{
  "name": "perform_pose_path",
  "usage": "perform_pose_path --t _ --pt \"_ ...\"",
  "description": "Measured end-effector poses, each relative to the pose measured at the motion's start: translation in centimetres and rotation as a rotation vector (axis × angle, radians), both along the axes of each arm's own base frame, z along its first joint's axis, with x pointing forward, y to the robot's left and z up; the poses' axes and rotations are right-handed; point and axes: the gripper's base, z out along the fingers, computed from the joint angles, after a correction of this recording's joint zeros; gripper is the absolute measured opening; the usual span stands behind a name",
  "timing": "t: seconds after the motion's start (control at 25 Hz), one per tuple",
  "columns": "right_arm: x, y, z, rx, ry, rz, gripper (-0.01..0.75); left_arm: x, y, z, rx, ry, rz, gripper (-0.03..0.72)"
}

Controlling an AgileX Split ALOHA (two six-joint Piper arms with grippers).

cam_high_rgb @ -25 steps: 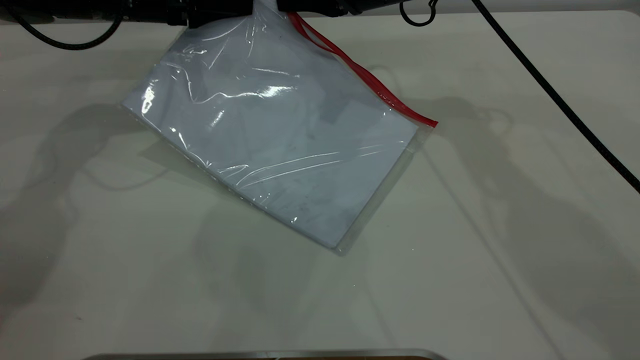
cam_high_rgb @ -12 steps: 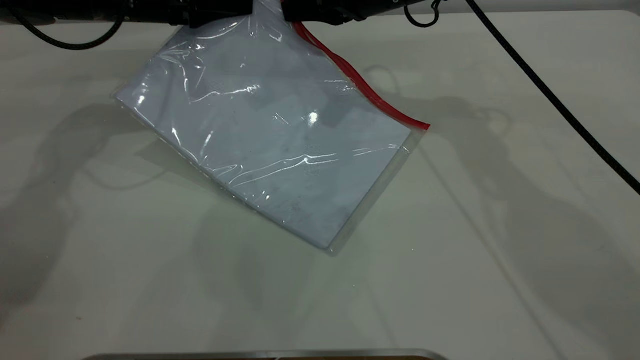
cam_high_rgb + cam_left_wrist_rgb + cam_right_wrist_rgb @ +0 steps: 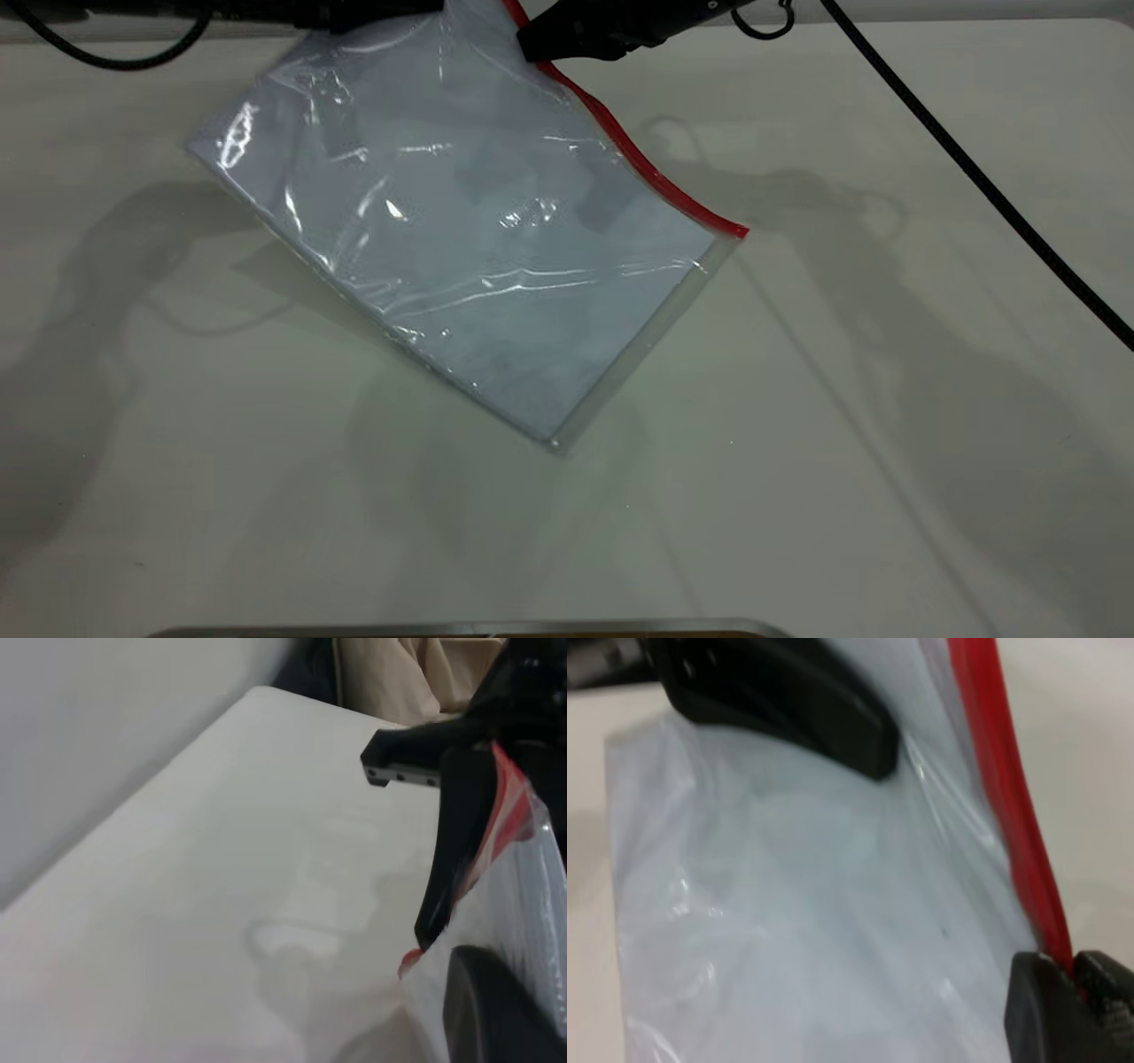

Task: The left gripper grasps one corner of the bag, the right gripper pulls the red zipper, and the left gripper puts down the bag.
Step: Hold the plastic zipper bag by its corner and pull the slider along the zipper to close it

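The bag (image 3: 461, 221), a clear pouch with a pale bluish sheet inside, hangs tilted from its top corner, its lower part resting on the table. My left gripper (image 3: 416, 9) is at the top edge of the exterior view, shut on that corner. In the left wrist view one of its fingers (image 3: 496, 1010) lies against the bag (image 3: 532, 904). The red zipper (image 3: 656, 177) runs along the bag's right edge. My right gripper (image 3: 536, 44) is shut on the zipper's upper part. In the right wrist view its fingertips (image 3: 1072, 992) pinch the red zipper (image 3: 1010, 788).
The right arm's long black cable (image 3: 974, 177) crosses the table's right side. A metal rim (image 3: 469, 627) shows at the bottom edge. The white table (image 3: 842, 443) surrounds the bag.
My right gripper has slid down along the red zipper, away from the held corner. The split red strands near the top now look joined. The bag's lower corner has swung left.
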Motion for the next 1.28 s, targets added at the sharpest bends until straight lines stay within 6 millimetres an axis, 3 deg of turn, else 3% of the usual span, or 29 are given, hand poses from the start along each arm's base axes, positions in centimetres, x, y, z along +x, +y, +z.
perform_pose_path --t 0.52,0.76,1.12,1.28 --pt "0.0 -0.9 -1.0 -0.151 -0.016 0.012 0.047 0.2 0.4 1.9 0.006 -0.037 0.007 0.057" --pt "0.1 -3.5 -2.7 -0.307 0.024 0.015 0.047 0.4 1.1 3.8 -0.011 -0.073 0.028 0.057" --pt "-0.3 -8.5 -3.5 -0.339 0.221 0.036 0.048 0.5 1.1 4.2 -0.05 -0.075 0.038 0.057" --pt "-0.4 -9.1 -3.7 -0.332 0.247 0.04 0.057 0.5 1.0 4.3 -0.056 -0.075 0.034 0.057"
